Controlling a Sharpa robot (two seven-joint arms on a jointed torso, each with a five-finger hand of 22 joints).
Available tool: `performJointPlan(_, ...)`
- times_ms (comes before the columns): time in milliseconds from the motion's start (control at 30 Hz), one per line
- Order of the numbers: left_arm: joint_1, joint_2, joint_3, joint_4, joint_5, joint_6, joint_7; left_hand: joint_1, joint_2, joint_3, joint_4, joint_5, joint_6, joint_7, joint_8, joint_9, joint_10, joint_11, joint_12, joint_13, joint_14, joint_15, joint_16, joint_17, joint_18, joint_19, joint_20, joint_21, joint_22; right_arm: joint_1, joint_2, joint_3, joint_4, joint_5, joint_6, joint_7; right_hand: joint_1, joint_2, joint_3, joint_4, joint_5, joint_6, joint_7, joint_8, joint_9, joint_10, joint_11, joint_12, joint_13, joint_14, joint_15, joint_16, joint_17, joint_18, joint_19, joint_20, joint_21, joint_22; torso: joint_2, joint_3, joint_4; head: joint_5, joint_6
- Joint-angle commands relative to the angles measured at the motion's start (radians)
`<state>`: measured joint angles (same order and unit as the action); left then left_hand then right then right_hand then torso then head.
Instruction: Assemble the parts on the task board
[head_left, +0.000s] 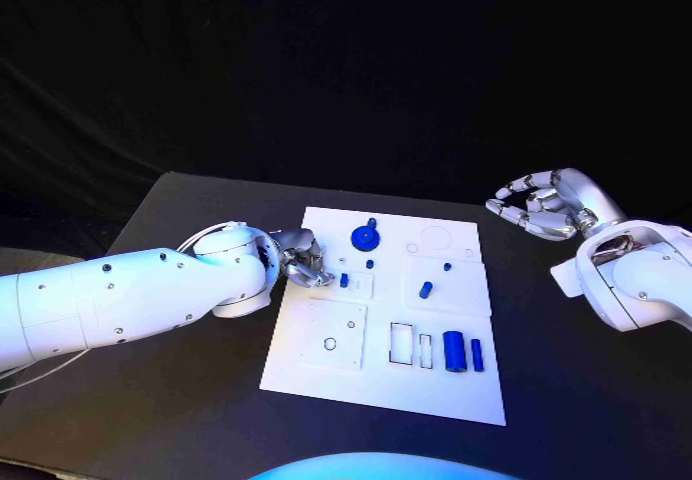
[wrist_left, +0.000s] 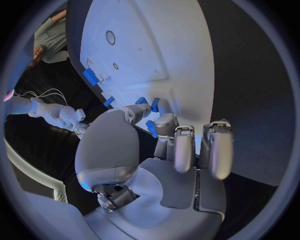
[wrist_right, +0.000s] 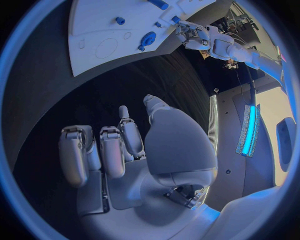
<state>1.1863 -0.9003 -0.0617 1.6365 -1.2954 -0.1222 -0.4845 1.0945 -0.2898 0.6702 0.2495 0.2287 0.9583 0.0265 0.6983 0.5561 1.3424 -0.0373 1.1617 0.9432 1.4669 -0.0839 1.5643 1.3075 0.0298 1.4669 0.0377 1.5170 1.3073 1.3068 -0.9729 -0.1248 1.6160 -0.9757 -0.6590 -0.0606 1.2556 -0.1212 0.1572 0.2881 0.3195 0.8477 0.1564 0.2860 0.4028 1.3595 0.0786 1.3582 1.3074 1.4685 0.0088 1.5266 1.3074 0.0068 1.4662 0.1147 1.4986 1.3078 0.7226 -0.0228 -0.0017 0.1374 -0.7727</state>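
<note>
Where the left arm reaches in over the black worktop (head_left: 173, 400), its left hand (head_left: 300, 258) sits at the left edge of the white task board (head_left: 382, 390), fingers curled in on nothing, with a small blue part (head_left: 343, 280) on the board just beyond the fingertips; in the left wrist view the same small blue part (wrist_left: 152, 128) shows on the board beyond the thumb and fingertips of the left hand (wrist_left: 162, 155), with the board's edge just beyond. The right hand (head_left: 545, 205) hangs above the worktop well off the board's upper right corner, fingers curled inward on nothing; the right wrist view shows the right hand (wrist_right: 134, 150) with its fingers bent and no piece among them.

Outward from the left hand, on the board's upper middle, lies a round blue disc part (head_left: 366, 237) with a short stub at its top. Just below it stands a tiny blue peg (head_left: 369, 264). Further right are another tiny blue piece (head_left: 447, 267) and a short blue cylinder (head_left: 426, 290), lying tilted. Near the board's lower right, 2 upright blue bars lie side by side: a wider blue block (head_left: 454, 351) and a narrow blue strip (head_left: 477, 354), with 2 empty rectangular recesses (head_left: 402, 343) just to their left
</note>
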Motion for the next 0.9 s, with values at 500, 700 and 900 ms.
performJointPlan(500,-0.004,0.004,-0.003,-0.007,0.008,0.022,-0.030,-0.002,0.008,-0.026,0.031,0.002,0.005,0.005,-0.011,-0.002,0.004,-0.001,0.000,-0.001,0.104,-0.006,0.006,0.263,-0.008,0.041,-0.007,0.005,0.190,0.000,0.000,0.000,0.001,-0.009,-0.003,0.006,-0.005,0.000,-0.005,0.002,0.004,0.004,-0.001,0.004,0.001,-0.002,-0.005,-0.004,0.012,0.075,-0.008,-0.005,0.145,0.015,0.054,-0.007,-0.003,0.209,0.001,-0.0001,0.0001,-0.003,0.006)
performJointPlan(700,-0.004,0.005,-0.003,-0.008,0.009,0.015,-0.032,-0.045,0.025,-0.065,0.044,0.002,0.010,0.009,-0.021,-0.002,0.005,0.003,0.000,0.003,0.104,-0.003,0.006,0.263,-0.008,0.041,-0.006,0.005,0.191,0.000,0.000,0.000,0.001,-0.009,-0.003,0.007,-0.005,0.000,-0.005,0.002,0.004,0.004,-0.001,0.004,0.001,-0.002,-0.005,-0.004,0.012,0.075,-0.008,-0.005,0.145,0.015,0.054,-0.007,-0.003,0.209,0.000,0.0000,-0.0003,-0.003,0.006)
performJointPlan(900,-0.004,0.005,-0.002,-0.009,0.010,0.008,-0.033,-0.078,0.041,-0.115,0.045,0.005,0.014,0.009,-0.028,-0.002,0.006,0.003,0.001,0.006,0.104,-0.002,0.006,0.263,-0.008,0.041,-0.006,0.005,0.191,0.000,-0.001,0.000,0.001,-0.009,-0.003,0.007,-0.005,0.000,-0.005,0.002,0.004,0.004,-0.001,0.004,0.001,-0.002,-0.005,-0.004,0.012,0.075,-0.008,-0.005,0.145,0.015,0.054,-0.007,-0.003,0.209,0.000,-0.0007,-0.0003,-0.003,0.006)
